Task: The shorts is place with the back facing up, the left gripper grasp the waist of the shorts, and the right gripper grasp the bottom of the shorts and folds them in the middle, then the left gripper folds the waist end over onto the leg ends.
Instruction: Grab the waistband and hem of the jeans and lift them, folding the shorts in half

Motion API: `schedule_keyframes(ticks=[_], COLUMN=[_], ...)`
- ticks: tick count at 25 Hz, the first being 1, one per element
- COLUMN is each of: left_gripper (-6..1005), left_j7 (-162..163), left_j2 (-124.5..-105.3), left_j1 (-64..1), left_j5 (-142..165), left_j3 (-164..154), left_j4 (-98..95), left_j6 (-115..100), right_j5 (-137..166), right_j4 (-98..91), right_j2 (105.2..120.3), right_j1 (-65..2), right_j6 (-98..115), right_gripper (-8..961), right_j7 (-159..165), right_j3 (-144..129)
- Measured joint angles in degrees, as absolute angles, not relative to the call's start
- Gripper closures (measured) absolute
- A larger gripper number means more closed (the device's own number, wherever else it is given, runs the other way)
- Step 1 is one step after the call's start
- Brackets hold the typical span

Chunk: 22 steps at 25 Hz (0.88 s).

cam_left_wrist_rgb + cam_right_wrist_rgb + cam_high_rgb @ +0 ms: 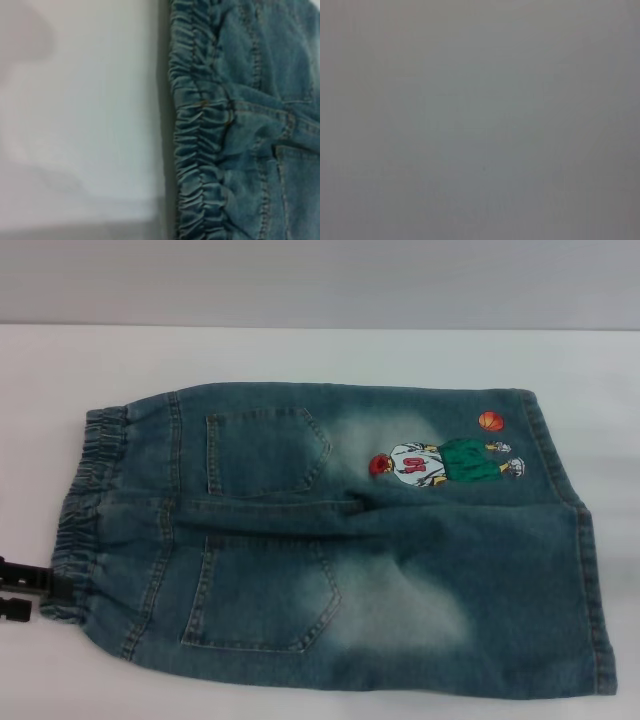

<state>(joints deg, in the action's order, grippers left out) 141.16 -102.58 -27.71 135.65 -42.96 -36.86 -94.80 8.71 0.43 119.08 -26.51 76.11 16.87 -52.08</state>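
The shorts (330, 550) lie flat on the white table, back up, with two patch pockets and the embroidered basketball player (440, 462) showing. The ruffled waist (85, 510) is at the left end and runs down the middle of the left wrist view as a gathered band (197, 150). The leg ends (592, 590) form the straight hems at the right. My left gripper (30, 593) pokes in from the left edge, its two black fingers (20, 577) apart, right at the near corner of the waist. The right gripper is out of view, and its wrist view shows only a plain grey surface.
The white table (300, 355) runs behind the shorts to a grey wall. Bare table (85, 125) lies beside the waist in the left wrist view.
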Motion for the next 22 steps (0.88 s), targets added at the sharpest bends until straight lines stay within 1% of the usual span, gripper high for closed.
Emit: schedule_keyframes(ticks=[4, 22], left_gripper=[160, 161], left_j7=[141.2, 141.4], left_j2=[-102.91, -102.94], left_j1=[-28.0, -28.7], left_j5=[136.4, 137.1], left_j3=[-43.0, -43.2], left_j4=[-37.0, -36.9], left_j6=[-94.3, -93.7], right_j5=[8.7, 8.7], right_j4=[0.4, 0.4], right_j2=[119.08, 119.08], right_j1=[-26.5, -26.5], right_j6=[76.1, 76.0], right_gripper=[292, 292], right_j7=[16.9, 16.9], right_j3=[-52.1, -51.9])
